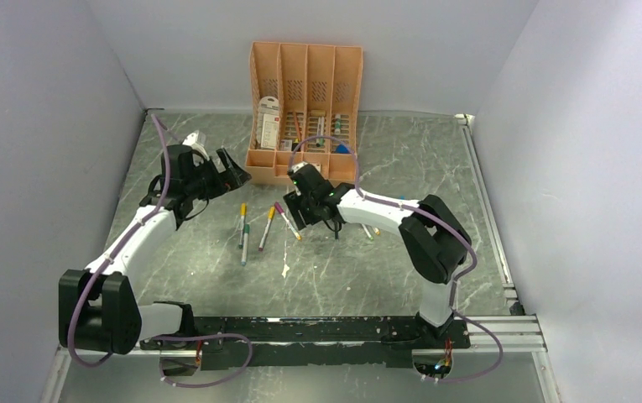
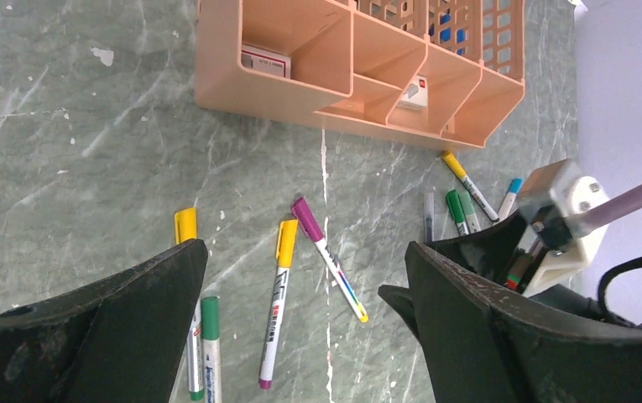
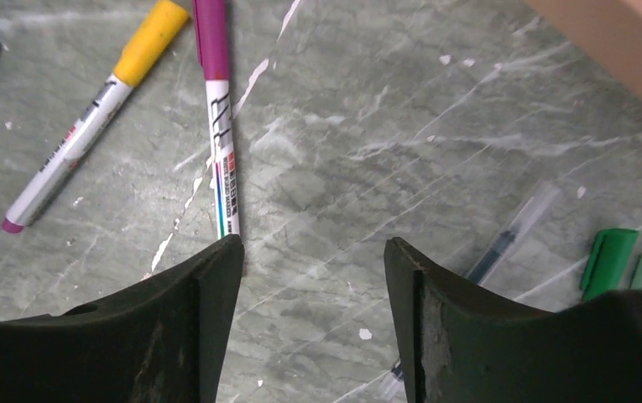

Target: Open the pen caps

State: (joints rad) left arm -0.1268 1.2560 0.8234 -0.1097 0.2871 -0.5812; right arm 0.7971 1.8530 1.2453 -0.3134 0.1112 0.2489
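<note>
Pens [image 1: 265, 228] are lying flat on the table [image 1: 359, 269], scattered between the two arms in front of the peach-orange organiser [image 2: 250, 88]. A few more are lying further right, near the organiser's corner. The purple cap [image 3: 210, 34] and a yellow cap [image 3: 145, 42] are sitting closed on their pale barrels.

The right gripper [image 3: 313, 243] is hanging low over the table with its jaws spread wide and nothing between them. The purple-capped pen is ending just beside one of its fingers. The left gripper [image 1: 232, 172] is hovering close to the organiser, and it is also gaping wide and empty.

These pens are looking light, stiff and smooth, so they are probably rolling or sliding away under a small push. A good hold is probably needing both grippers, one closing across the barrel near its middle and the other across the short cap. The pull is then going straight along the pen. The cap is likely coming off with a sudden snap, so both grips are needing to be firm.
</note>
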